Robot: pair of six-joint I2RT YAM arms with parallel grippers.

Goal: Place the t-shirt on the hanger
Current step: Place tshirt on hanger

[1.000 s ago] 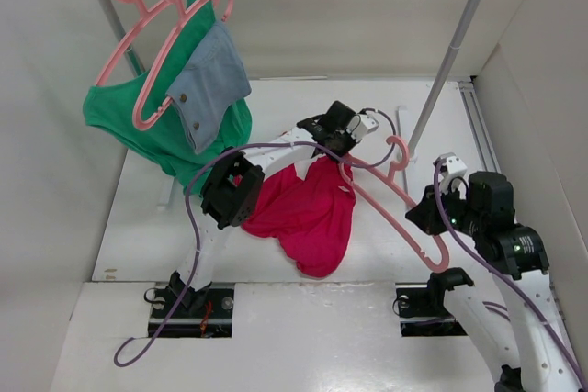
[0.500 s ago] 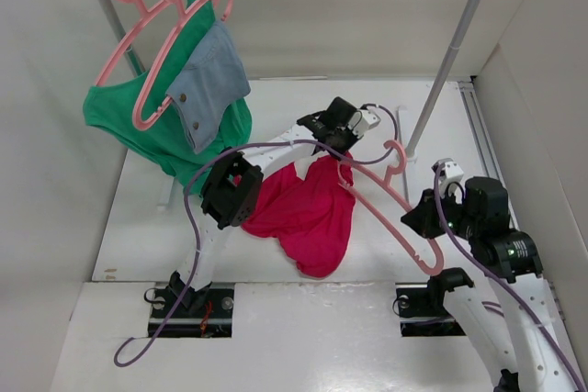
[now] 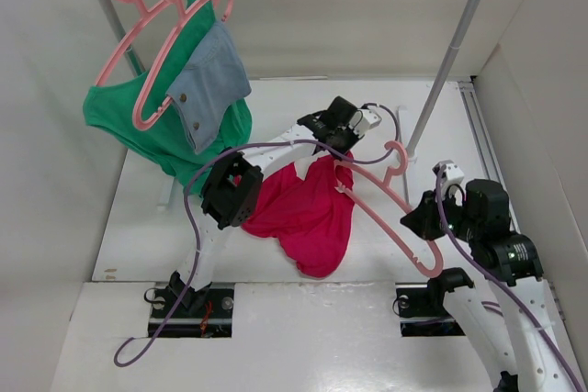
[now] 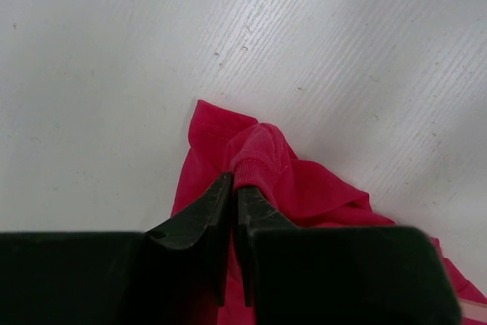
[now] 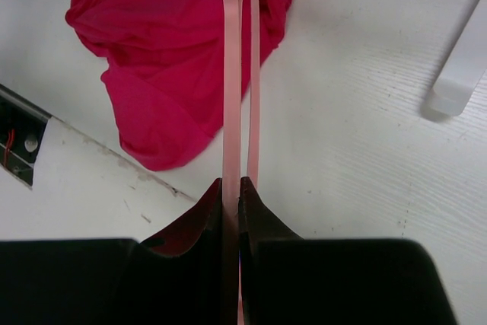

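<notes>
Left claw (image 4: 232,182): clenched on a bunched fold at the upper edge of the t-shirt (image 3: 308,213). The t-shirt lies crumpled on the counter (image 3: 138,218) at the centre of the top view. Right claw (image 5: 232,184): clenched on the lower corner of the hanger (image 3: 386,207), centre right. The hanger's far end overlaps the t-shirt's right edge.

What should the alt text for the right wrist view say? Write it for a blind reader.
The right gripper, shut on a pink hanger, holds it so its thin bars run straight up the frame. Behind the bars a crumpled red t-shirt lies on the white table, with the foot of a rack post at the right edge.
</notes>
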